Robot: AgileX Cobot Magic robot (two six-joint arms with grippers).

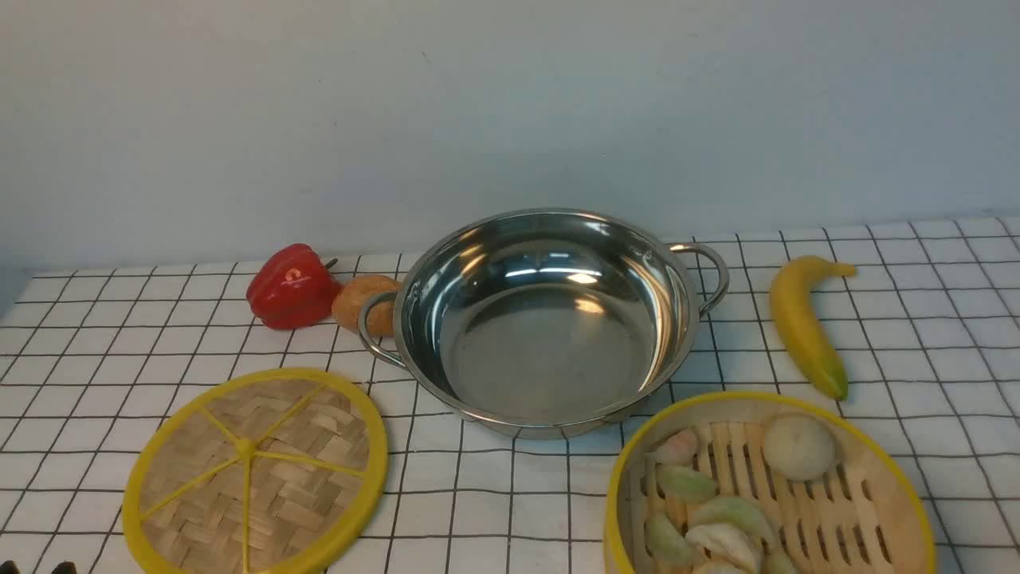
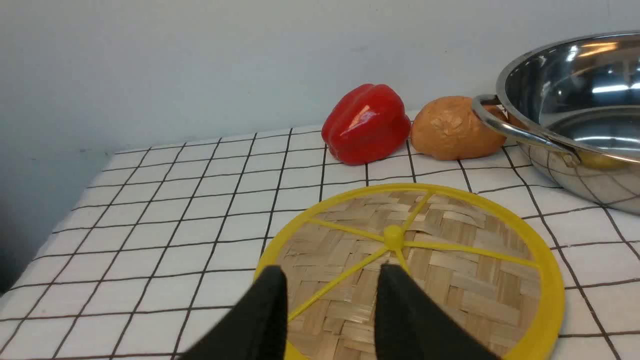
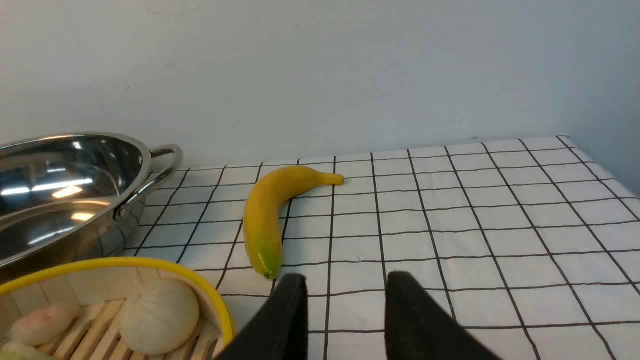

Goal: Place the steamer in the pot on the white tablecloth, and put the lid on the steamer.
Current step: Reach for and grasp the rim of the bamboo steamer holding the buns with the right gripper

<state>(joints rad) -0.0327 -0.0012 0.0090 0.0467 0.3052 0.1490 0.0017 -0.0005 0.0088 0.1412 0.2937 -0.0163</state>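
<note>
The empty shiny pot (image 1: 550, 351) stands in the middle of the white tablecloth (image 1: 510, 494). The steamer (image 1: 737, 396), holding dumplings and a bun, sits in front of it to the right. The flat woven lid (image 1: 263, 478) lies on the cloth in front of the pot to the left. My left gripper (image 2: 332, 272) is open and empty, in front of the lid (image 2: 440, 260). My right gripper (image 3: 345, 280) is open and empty over bare cloth, to the right of the steamer (image 3: 120, 261). Neither gripper touches anything.
A red pepper (image 1: 291, 287) and a brown potato-like lump (image 1: 362, 301) lie against the pot's left handle. A banana (image 1: 805, 323) lies to the right of the pot. A pale wall closes the back. The cloth's left edge drops off (image 2: 30, 260).
</note>
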